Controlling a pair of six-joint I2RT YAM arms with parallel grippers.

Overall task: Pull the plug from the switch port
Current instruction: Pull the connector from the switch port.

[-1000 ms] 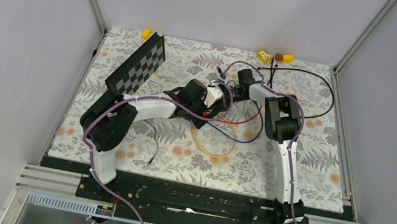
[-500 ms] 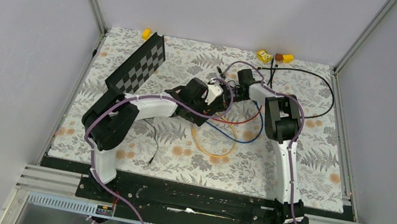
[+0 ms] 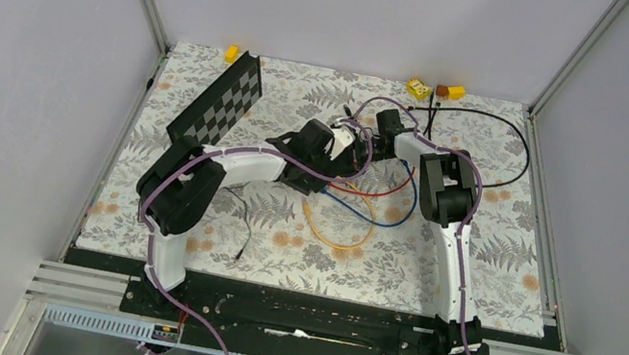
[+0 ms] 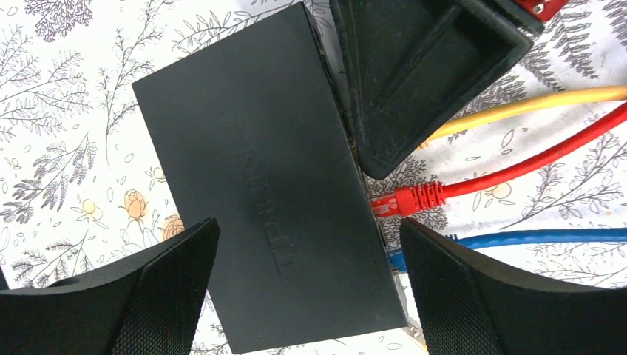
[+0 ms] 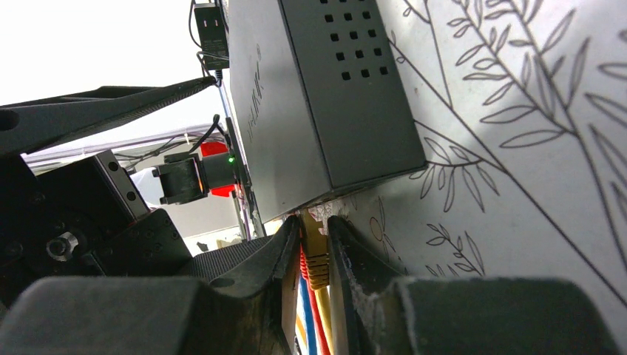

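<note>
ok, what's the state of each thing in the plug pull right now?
switch: flat on the table, not gripped.
left tool: open, astride the switch.
right tool: shut on the yellow plug.
yellow plug: pinched, seemingly not yet out of its port.
red plug: seated in its port.
blue cable: reaches the port edge; plug mostly hidden.
</note>
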